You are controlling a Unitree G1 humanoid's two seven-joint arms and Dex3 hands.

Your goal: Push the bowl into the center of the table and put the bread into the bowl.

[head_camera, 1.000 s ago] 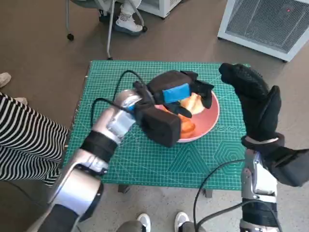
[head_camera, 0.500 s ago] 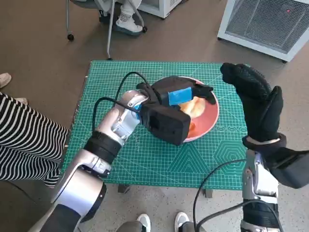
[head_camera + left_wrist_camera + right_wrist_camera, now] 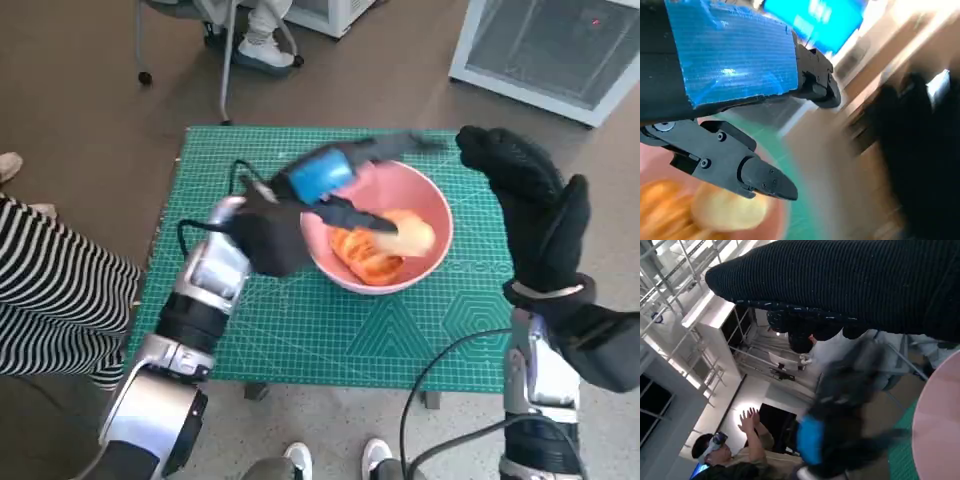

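Observation:
The pink bowl [image 3: 425, 200] sits on the green mat, right of the table's middle, with the golden bread [image 3: 384, 246] lying in it. My left hand [image 3: 318, 176], blurred with motion, hovers over the bowl's left rim with its fingers spread and holding nothing. In the left wrist view its black fingers [image 3: 747, 170] hang above the bread [image 3: 715, 212]. My gloved right hand [image 3: 530, 205] stands upright just right of the bowl, fingers extended, empty. The right wrist view shows the glove [image 3: 855, 285], the blurred left hand [image 3: 832, 437] and a piece of the bowl's rim [image 3: 940, 427].
The green cutting mat [image 3: 300, 330] covers the small table. A person in striped clothing [image 3: 50, 290] sits close to the left edge. Chair legs [image 3: 230, 60] and a white unit [image 3: 550, 50] stand beyond the far edge. Another person [image 3: 725, 455] shows in the right wrist view.
My left hand has lifted up over the bowl, uncovering the bread that lies in it. The right hand has barely moved.

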